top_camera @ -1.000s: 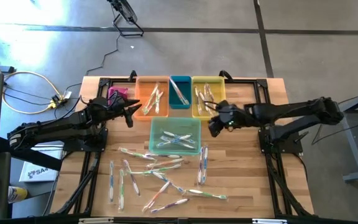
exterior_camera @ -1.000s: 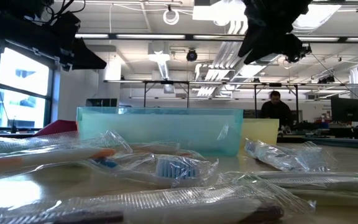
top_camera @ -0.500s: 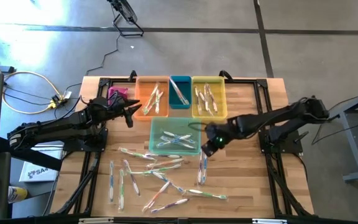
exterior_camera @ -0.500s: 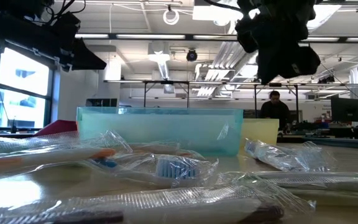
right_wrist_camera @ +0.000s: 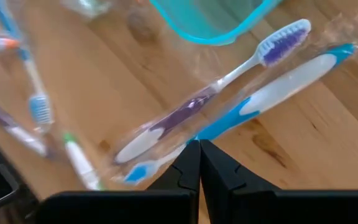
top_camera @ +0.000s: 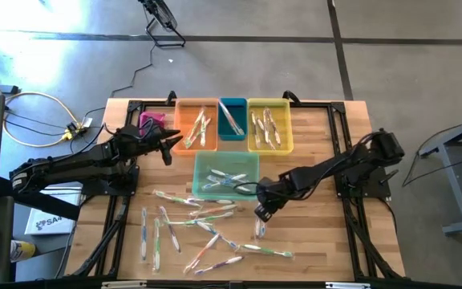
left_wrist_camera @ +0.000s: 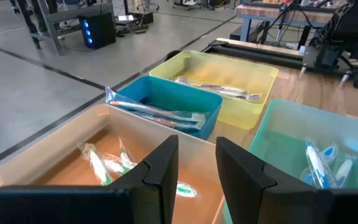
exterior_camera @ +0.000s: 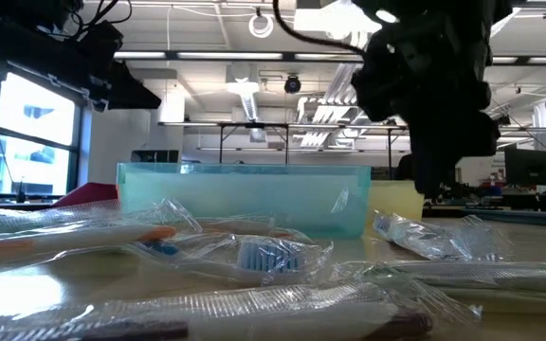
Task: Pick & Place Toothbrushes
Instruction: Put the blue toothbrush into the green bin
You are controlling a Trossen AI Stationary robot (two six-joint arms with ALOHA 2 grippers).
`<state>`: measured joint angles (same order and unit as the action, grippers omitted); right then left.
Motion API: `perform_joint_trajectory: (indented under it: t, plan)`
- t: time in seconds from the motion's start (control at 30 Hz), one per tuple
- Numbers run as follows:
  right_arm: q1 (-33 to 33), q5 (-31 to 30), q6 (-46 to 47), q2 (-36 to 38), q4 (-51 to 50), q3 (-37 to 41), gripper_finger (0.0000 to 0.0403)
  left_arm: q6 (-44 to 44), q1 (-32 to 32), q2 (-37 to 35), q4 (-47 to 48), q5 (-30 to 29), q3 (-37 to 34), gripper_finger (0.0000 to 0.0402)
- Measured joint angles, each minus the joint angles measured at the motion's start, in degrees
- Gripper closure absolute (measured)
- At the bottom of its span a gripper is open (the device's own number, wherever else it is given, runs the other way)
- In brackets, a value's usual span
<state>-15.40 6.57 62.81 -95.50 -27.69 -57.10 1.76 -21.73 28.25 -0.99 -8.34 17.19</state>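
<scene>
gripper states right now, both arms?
Left gripper: open, holding nothing, over the orange bin.
Right gripper: shut, empty, just above the wrapped toothbrushes beside the green bin.

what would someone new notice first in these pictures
A scatter of pale, plastic-wrapped toothbrushes covers the wooden table's near half. Behind them sit four coloured rectangular plastic bins, orange, blue, yellow and a pale green one in front. The right claw, shut, hangs over two toothbrushes beside the green bin; the left claw waits at the orange bin.
</scene>
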Motion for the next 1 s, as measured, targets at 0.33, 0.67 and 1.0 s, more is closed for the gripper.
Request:
perform_joint_trajectory:
  t: [0.33, 0.67, 1.0]
  plan:
    - [-0.7, 4.3, -1.4, -6.6, 7.9, 0.0, 0.0401, 0.2, 0.0, 0.0, 3.2, 0.0, 0.0, 0.0297]
    - [-1.2, 5.2, -1.1, -7.0, -0.9, 0.0, 0.0401, 1.5, 0.0, 0.0, 3.3, 0.0, 0.0, 0.0297]
    - [-1.1, -0.3, -4.6, -6.8, -11.6, -0.2, 0.0401, 1.5, 0.0, 0.0, 3.3, 0.0, 0.0, 0.0297]
